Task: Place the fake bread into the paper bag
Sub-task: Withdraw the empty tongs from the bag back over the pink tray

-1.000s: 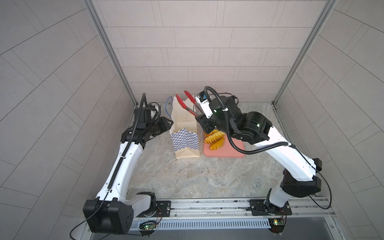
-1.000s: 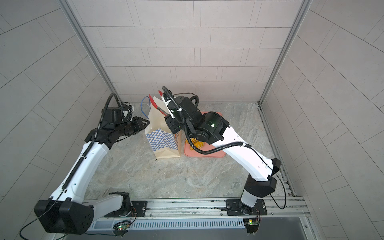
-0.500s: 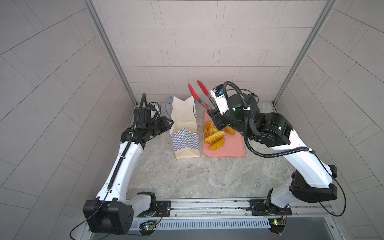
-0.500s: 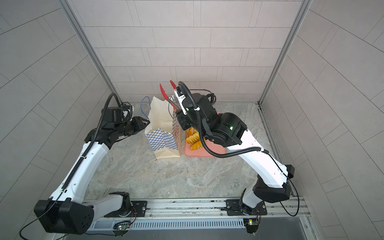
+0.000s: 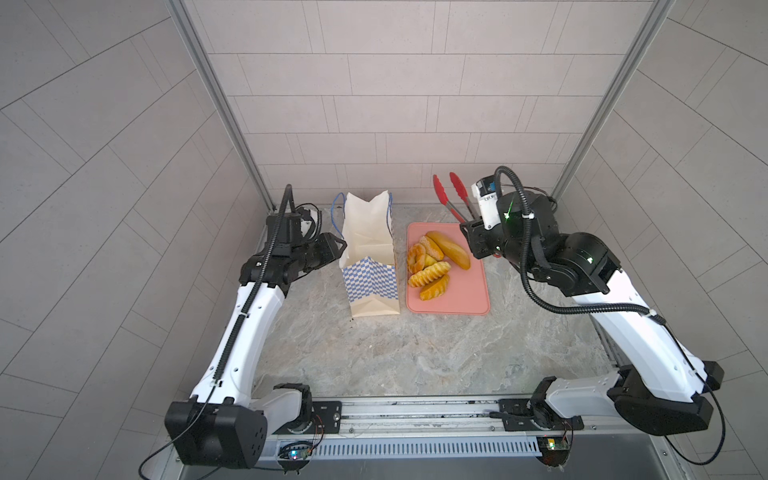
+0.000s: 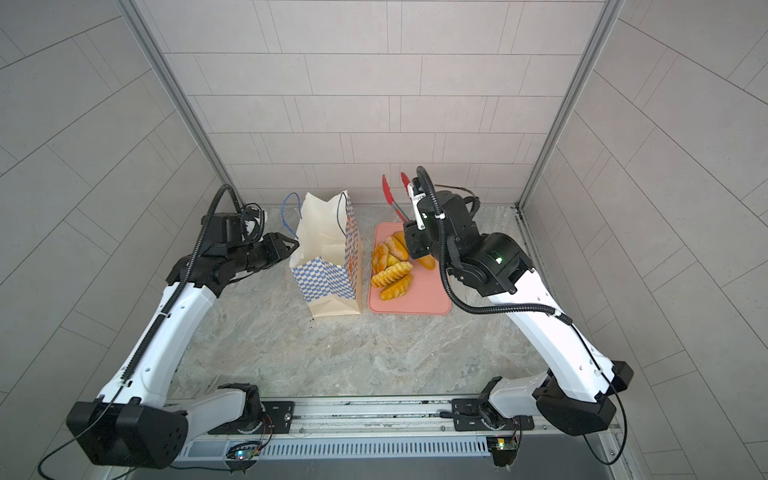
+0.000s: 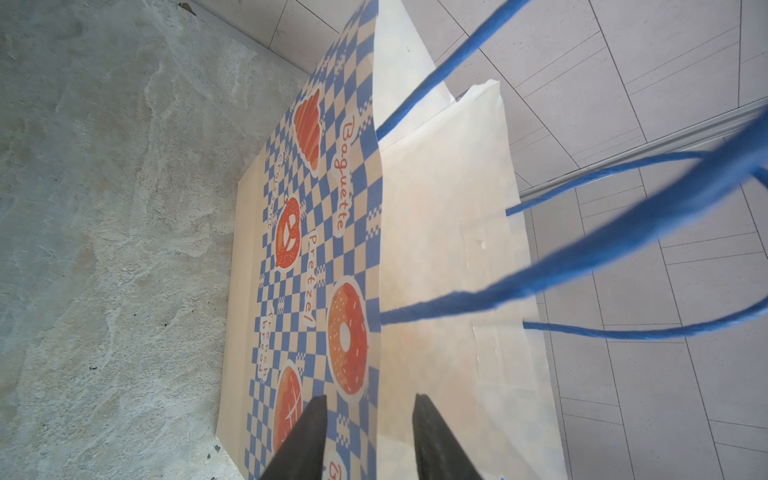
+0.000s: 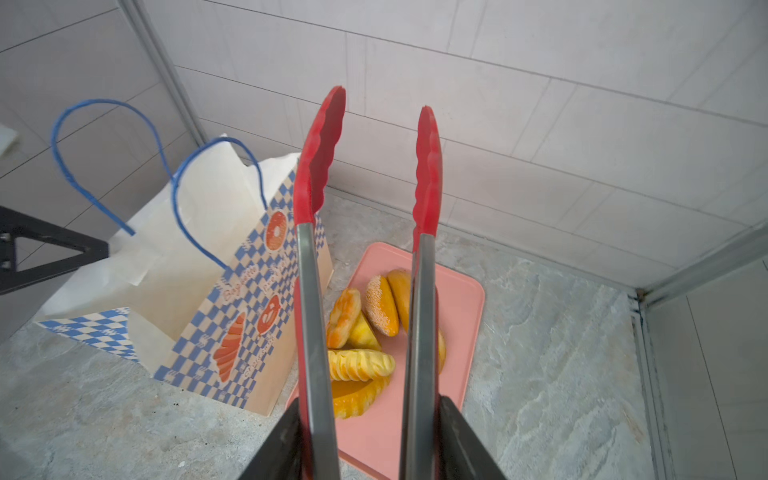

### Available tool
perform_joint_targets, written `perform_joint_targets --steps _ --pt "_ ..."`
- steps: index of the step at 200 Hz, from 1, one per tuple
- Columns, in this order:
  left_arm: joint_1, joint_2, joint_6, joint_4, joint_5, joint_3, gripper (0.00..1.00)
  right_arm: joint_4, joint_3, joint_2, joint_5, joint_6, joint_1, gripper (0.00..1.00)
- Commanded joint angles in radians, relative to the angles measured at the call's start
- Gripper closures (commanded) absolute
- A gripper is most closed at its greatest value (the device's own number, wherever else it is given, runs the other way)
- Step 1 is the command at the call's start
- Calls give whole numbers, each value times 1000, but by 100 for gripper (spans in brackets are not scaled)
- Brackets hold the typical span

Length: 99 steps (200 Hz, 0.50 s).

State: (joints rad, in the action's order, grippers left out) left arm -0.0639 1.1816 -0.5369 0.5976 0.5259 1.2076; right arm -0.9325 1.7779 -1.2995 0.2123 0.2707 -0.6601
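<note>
Left fingers stand narrowly apart astride the rim of the bag, not pinching it. Right fingers clamp red tongs, whose tips are spread and empty. On a pink tray just beside the upright bag lies the bread, piled: golden-brown, glossy, one piece sesame-topped. Judged light, firm and slippery; grip each piece across its middle.

The right gripper has swung the tongs away from the paper bag's mouth, across to the far right corner of the tray. The bread that the arm hid on the tray now lies in view.
</note>
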Motion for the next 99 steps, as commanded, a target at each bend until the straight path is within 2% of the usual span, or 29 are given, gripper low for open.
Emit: perform_joint_targets --steps 1,99 --pt "-3 -7 25 25 -10 32 59 56 -73 51 -124 65 77 52" --pt "-2 -2 32 34 -12 29 59 153 -387 98 -343 160 264 54"
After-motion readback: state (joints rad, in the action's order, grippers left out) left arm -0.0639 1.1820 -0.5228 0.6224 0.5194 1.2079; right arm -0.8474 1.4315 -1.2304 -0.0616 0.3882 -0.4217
